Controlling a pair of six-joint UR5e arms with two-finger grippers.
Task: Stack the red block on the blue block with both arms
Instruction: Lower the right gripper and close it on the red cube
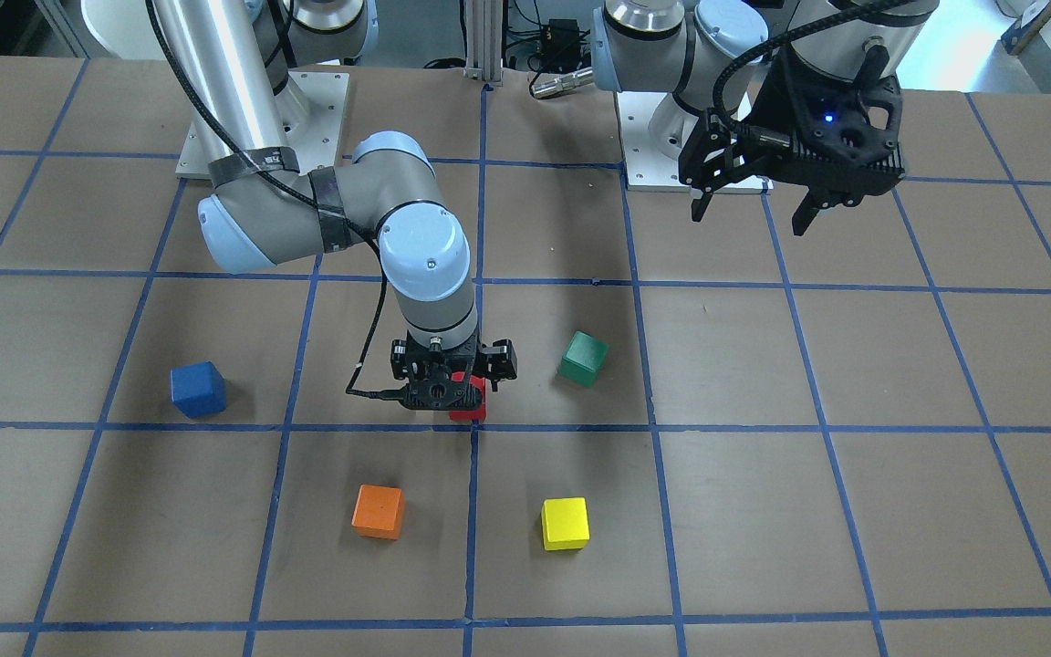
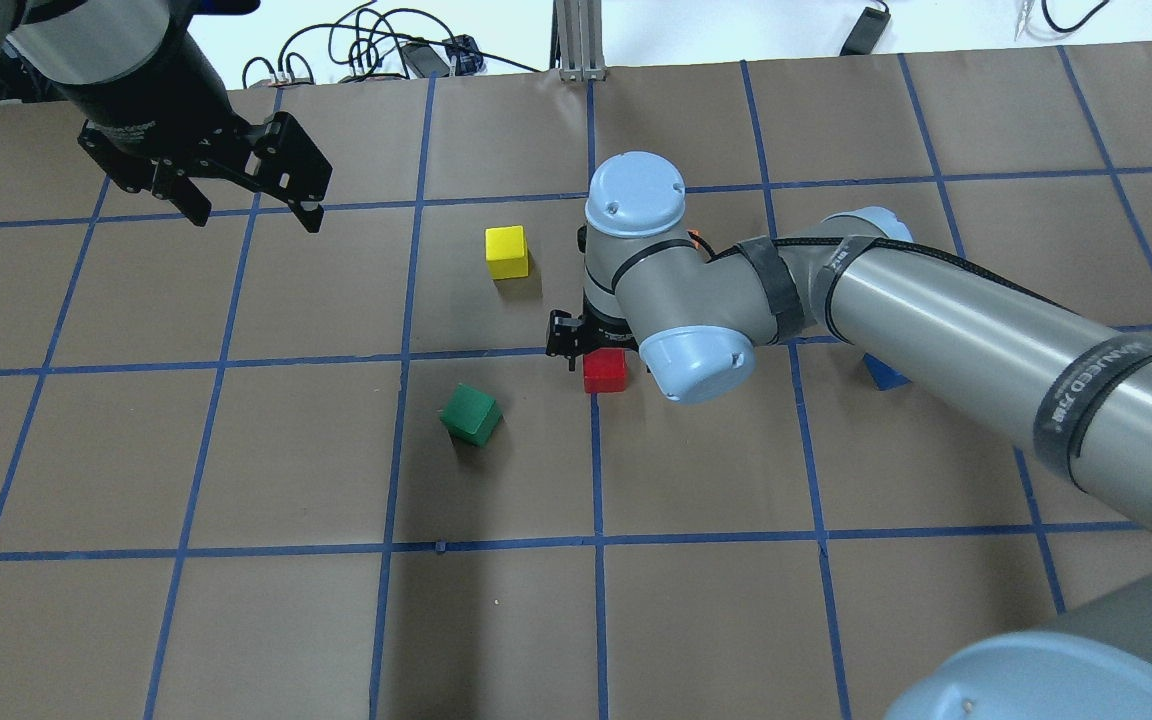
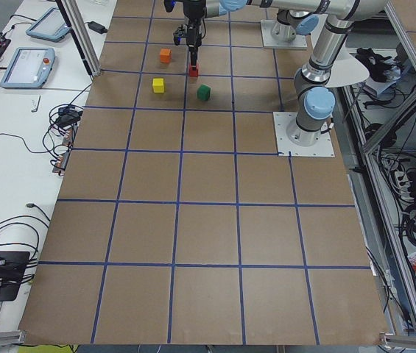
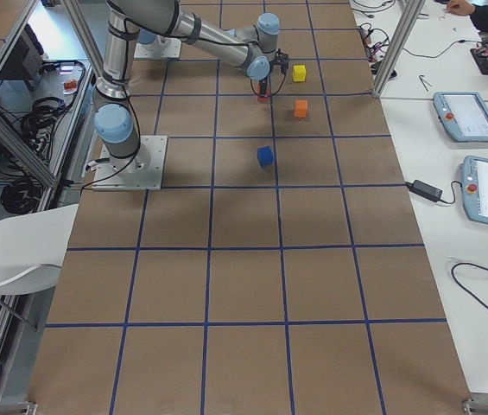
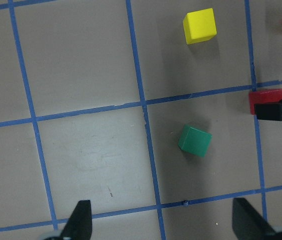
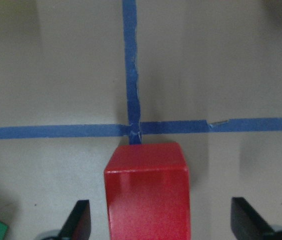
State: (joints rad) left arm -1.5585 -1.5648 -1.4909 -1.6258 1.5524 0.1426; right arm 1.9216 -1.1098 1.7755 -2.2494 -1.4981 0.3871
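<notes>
The red block [image 1: 469,407] sits on the table by a blue tape crossing, near the middle. My right gripper [image 1: 449,376] is lowered over it. In the right wrist view the red block [image 6: 148,196] stands between the two fingers [image 6: 79,220] with a gap on each side, so the jaws are open. The blue block [image 1: 197,390] sits apart on my right side, mostly hidden behind my right arm in the overhead view [image 2: 883,374]. My left gripper [image 1: 752,215] hangs high over my left side, open and empty.
A dark green cube [image 1: 583,359] lies close to the red block on my left side. A yellow cube [image 1: 565,523] and an orange cube [image 1: 378,511] lie farther from me. The table is brown with blue tape grid lines.
</notes>
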